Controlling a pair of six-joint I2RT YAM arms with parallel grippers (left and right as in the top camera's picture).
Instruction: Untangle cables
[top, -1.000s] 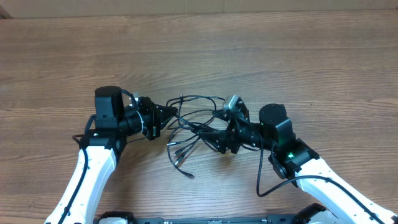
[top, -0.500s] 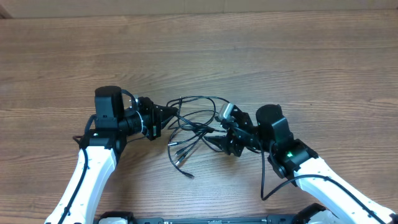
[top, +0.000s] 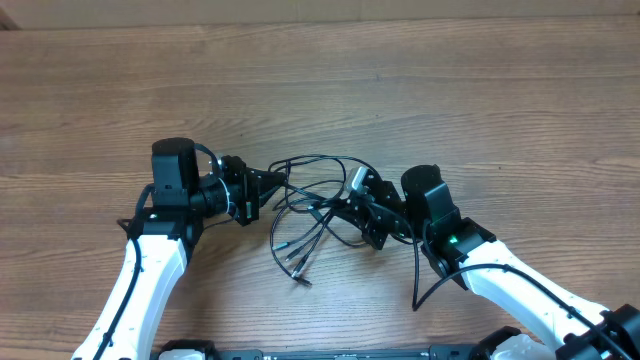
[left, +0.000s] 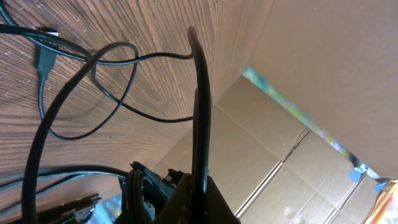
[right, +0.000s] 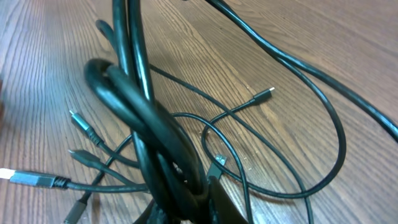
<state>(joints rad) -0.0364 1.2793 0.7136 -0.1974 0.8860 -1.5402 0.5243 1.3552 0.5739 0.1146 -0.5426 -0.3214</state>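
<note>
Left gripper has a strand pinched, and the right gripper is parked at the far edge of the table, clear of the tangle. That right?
Not quite. The left gripper does pinch a strand of the cables, but the right gripper is not parked at the far edge: the overhead view shows it at the tangle, opposite the left gripper, its tips among the strands.

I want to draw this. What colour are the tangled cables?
The cables are black, clearest in the right wrist view.

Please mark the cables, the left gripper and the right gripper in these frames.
cables (right: 146, 134), right wrist view, on the knotted bunch.
left gripper (top: 279, 181), overhead view, midway between its fingertips.
right gripper (top: 338, 207), overhead view, midway between its fingertips.
</note>
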